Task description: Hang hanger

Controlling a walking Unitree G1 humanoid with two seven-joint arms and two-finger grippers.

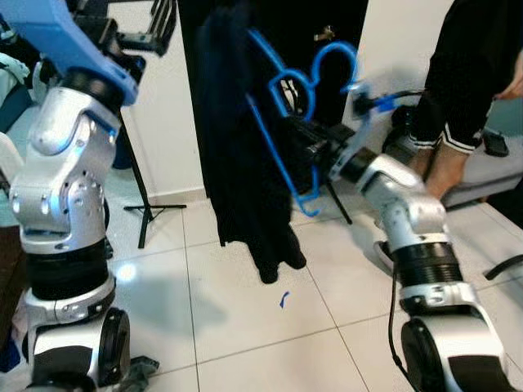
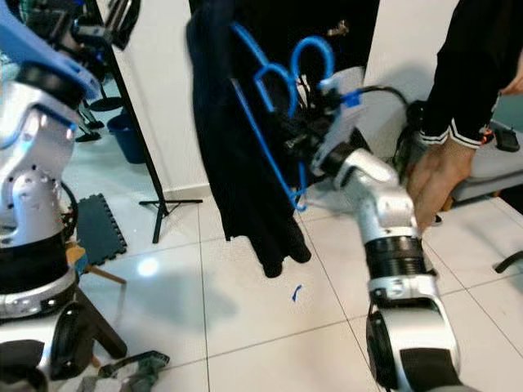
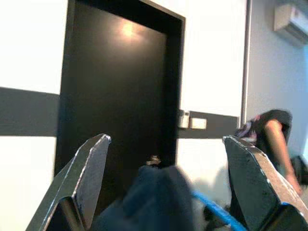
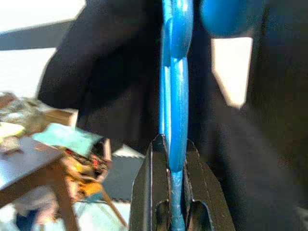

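Blue hanger [image 1: 288, 122] with black garment [image 1: 245, 147], clamped in right pincer [image 4: 174, 150]

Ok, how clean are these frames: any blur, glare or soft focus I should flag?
Left eye view: the blue hanger and right gripper are motion-smeared, with a glare spot on the floor tiles. Left wrist view: soft overall, a light reflection on the dark door. Right wrist view: background blurred, bright patches blown out.
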